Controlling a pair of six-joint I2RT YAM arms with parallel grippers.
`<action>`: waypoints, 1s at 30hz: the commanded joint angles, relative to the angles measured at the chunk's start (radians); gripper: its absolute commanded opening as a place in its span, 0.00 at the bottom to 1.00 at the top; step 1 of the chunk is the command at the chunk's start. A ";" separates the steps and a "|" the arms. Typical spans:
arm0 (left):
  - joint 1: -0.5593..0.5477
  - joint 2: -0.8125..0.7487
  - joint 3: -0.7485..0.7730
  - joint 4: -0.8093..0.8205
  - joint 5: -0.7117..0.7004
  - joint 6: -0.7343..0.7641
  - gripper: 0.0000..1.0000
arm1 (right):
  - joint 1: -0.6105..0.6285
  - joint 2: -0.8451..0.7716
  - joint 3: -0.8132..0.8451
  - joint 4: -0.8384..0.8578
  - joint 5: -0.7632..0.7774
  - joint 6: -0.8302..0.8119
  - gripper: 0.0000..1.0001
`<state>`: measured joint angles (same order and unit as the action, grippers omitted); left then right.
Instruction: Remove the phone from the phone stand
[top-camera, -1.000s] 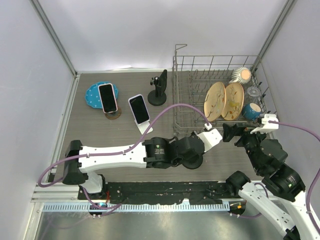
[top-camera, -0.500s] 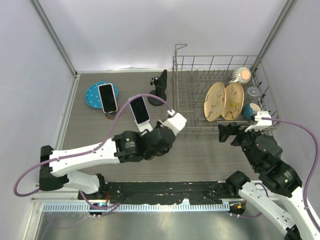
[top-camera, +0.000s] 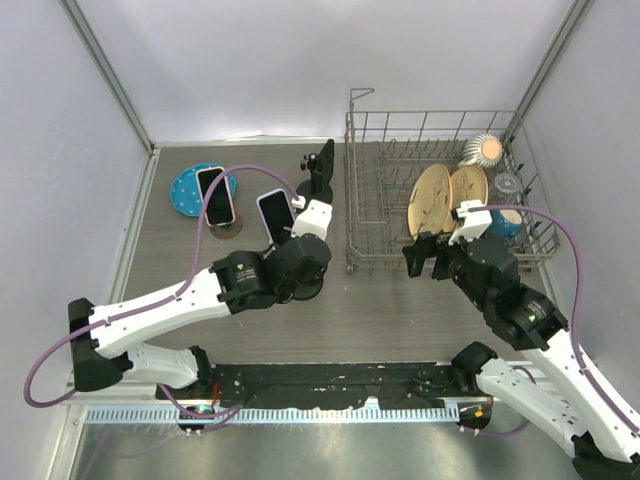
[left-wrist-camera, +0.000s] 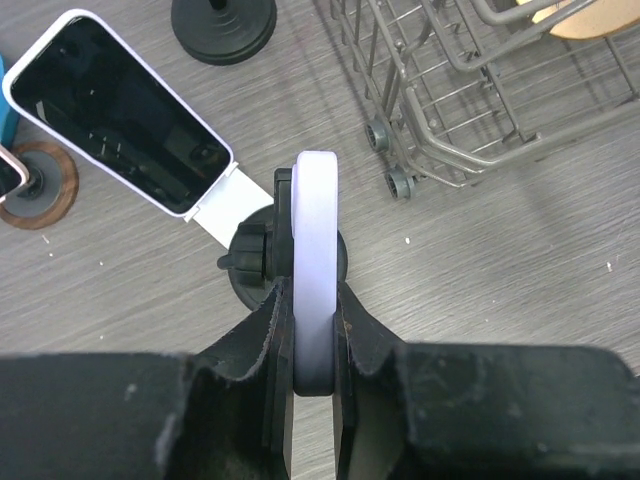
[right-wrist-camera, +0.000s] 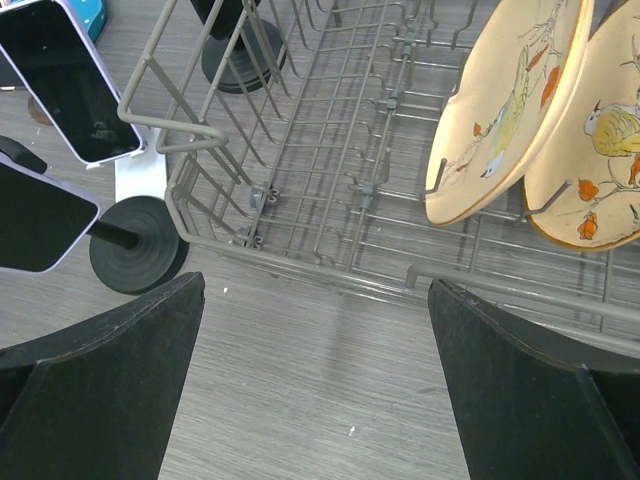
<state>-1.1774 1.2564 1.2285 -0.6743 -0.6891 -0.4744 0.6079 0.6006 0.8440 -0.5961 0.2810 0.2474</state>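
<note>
While your left claw (left-wrist-camera: 316, 320) pinches, phone (left-wrist-camera: 317, 230): edge-on between fingers (left-wrist-camera: 260, 338), long axis ahead.
Right claw (right-wrist-camera: 315, 290): apart, farther off.

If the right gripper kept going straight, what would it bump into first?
Probably the dish rack, at its near bottom edge. Depth is unclear, so the right gripper might touch the table first.

Right of the left hand (left-wrist-camera: 313, 335) and its clamped phone (left-wrist-camera: 318, 220), bare worktop (left-wrist-camera: 520, 290) lies open. The dish rack (left-wrist-camera: 399, 183) crowds the upper right; a second phone (left-wrist-camera: 120, 130) leans close on the left, seemingly not touching.
</note>
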 joint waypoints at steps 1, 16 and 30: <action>0.005 -0.029 0.088 -0.016 0.000 -0.125 0.00 | 0.006 -0.001 0.023 0.084 -0.029 -0.008 0.99; 0.005 -0.028 0.059 -0.061 -0.053 -0.199 0.00 | 0.007 -0.031 -0.022 0.127 -0.100 0.029 0.99; 0.005 0.001 0.055 -0.005 -0.089 -0.164 0.23 | 0.006 0.013 -0.057 0.226 -0.207 0.053 0.99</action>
<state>-1.1728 1.2697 1.2694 -0.7864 -0.7395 -0.6445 0.6079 0.5911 0.7776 -0.4587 0.1291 0.2813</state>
